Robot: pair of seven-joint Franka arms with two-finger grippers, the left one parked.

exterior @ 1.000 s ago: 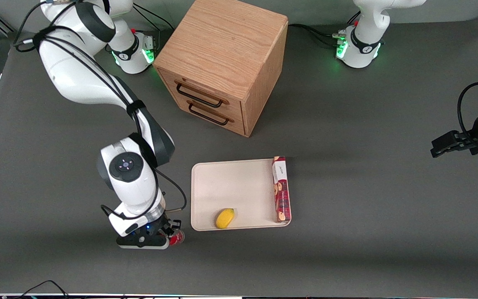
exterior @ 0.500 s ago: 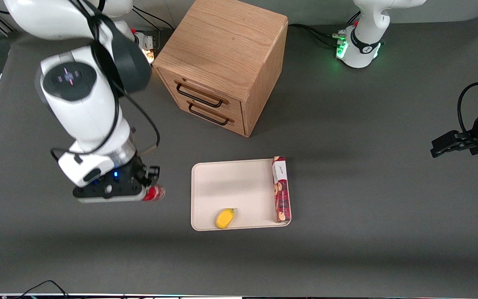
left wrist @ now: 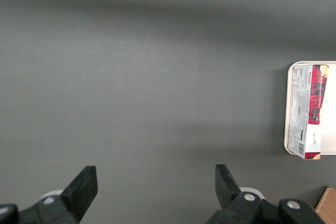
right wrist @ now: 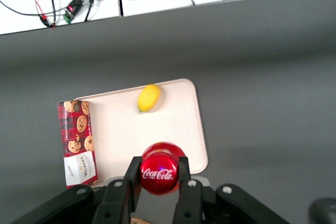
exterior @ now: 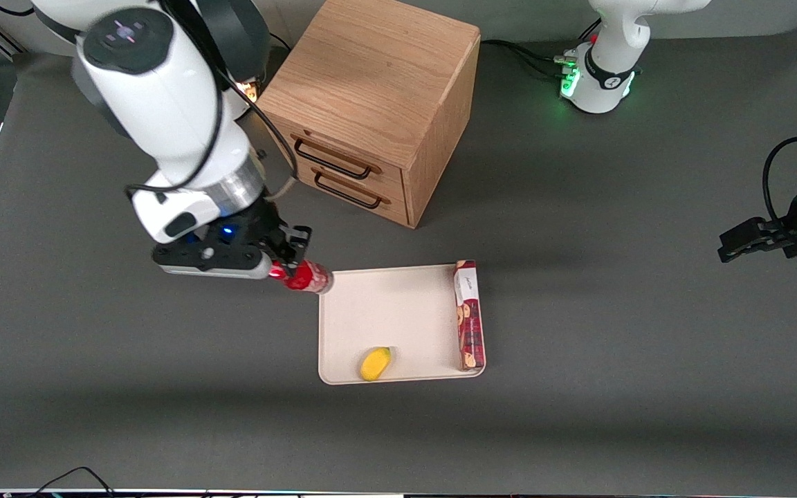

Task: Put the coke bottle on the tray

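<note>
1. Coke bottle (exterior: 307,277) is clamped between the fingers of the right gripper (right wrist: 159,178) and carried in the air, right over the corner of the tray (exterior: 398,315) that's nearest the drawer cabinet (exterior: 371,104) on the working arm's end.
2. From the wrist camera the red cap (right wrist: 159,167) is seen head-on, with a finger (right wrist: 184,181) pressed on each side, so the grip looks pretty solid.
3. Tray's already got stuff on it: a yellow fruit (exterior: 375,364) at the edge nearest the front camera, and a red biscuit box (exterior: 468,315) lying along the edge toward the parked arm's end.
4. The middle is bare, so that's where the bottle should probably be taken, well apart from both items and off the raised rim.
5. Bottle should be brought in a bit further before being lowered; dropped here, it'd likely land on the rim and tip.
6. Lowering should be done slowly, and the grip let go only once the base is sitting flat.
</note>
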